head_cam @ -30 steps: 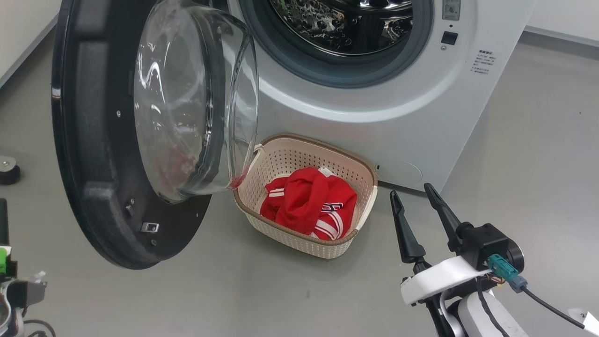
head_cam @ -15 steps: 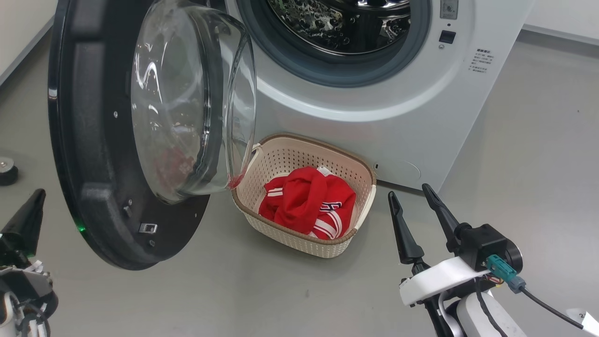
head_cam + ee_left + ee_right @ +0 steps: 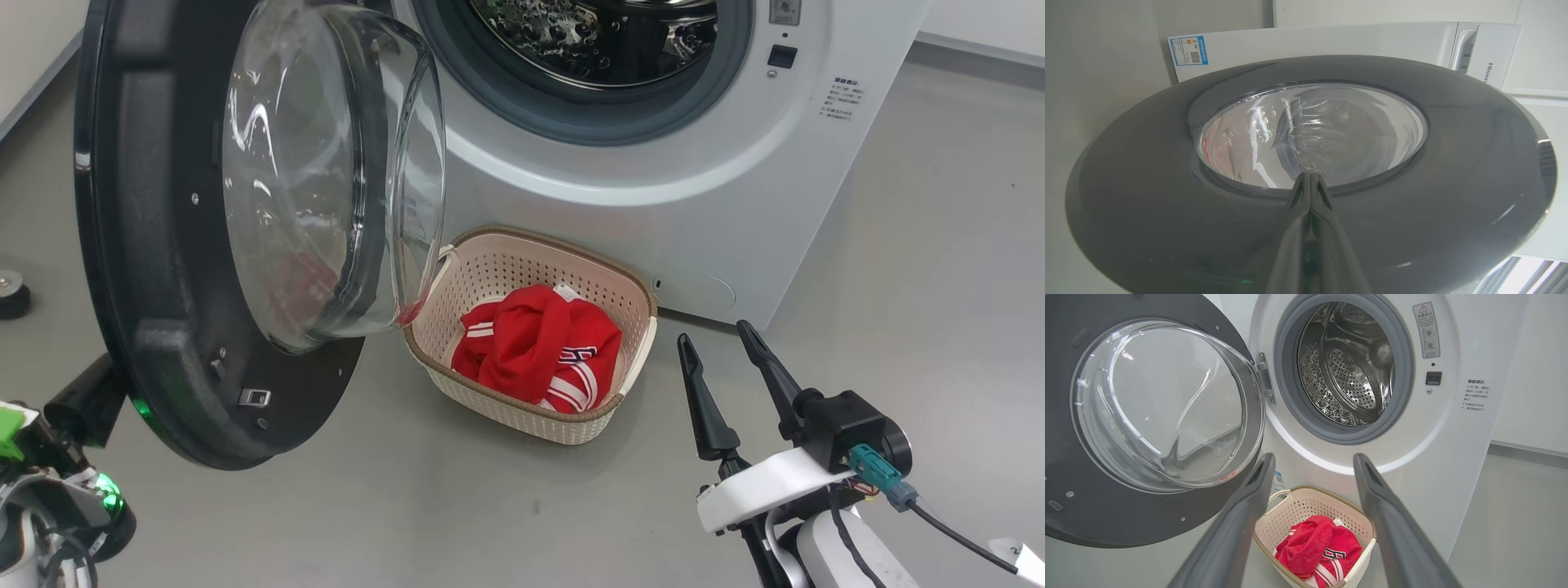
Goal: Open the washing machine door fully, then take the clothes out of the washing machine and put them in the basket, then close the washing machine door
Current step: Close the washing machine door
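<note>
The red jersey (image 3: pixel 535 351) is lying in the cream basket (image 3: pixel 522 418), the right gripper (image 3: pixel 715 333) is waiting with jaws spread, and the left gripper (image 3: pixel 1310 179), jaws pressed together, is pointing at the open washing machine door (image 3: pixel 1147 204), whose shiny face could make it slip.

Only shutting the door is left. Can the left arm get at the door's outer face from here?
Probably yes: the left tool, shut, points straight at the washing machine door's glossy outer face, with nothing between them.
</note>
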Robot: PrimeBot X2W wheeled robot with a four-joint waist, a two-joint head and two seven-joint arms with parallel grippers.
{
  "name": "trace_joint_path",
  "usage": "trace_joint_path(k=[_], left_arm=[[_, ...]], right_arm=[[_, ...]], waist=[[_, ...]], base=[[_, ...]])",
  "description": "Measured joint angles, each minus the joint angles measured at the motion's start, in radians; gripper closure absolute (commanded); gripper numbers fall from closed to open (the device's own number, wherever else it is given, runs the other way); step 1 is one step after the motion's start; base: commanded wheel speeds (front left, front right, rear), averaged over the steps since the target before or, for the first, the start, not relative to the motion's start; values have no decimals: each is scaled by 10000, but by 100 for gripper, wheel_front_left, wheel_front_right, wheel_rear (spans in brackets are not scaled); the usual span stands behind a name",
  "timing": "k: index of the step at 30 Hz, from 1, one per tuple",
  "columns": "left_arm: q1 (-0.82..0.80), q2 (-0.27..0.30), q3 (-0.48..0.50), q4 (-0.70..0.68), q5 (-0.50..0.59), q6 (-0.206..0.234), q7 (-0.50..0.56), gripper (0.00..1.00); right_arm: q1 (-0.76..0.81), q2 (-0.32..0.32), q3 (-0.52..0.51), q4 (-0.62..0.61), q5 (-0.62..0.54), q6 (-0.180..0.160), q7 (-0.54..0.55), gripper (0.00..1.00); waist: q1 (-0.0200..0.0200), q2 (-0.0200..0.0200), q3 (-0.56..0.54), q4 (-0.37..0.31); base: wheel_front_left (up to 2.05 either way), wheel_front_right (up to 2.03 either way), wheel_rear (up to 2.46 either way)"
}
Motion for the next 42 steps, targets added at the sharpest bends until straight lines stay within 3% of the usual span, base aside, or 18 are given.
trace_joint_path(k=[23,42], left_arm=[[401,-234,-581,-476,-1009,73,1258,100],[924,-476,-1204,-1143,-1521,73,1400,100]], right_arm=[[-11,15,77,35,-2,4,0,0],[-14,29,144,46,0,2,0,0]], waist=[[0,0,-49,-363],[0,0,-103,-2054]], base=[[0,0,0],[0,0,0]])
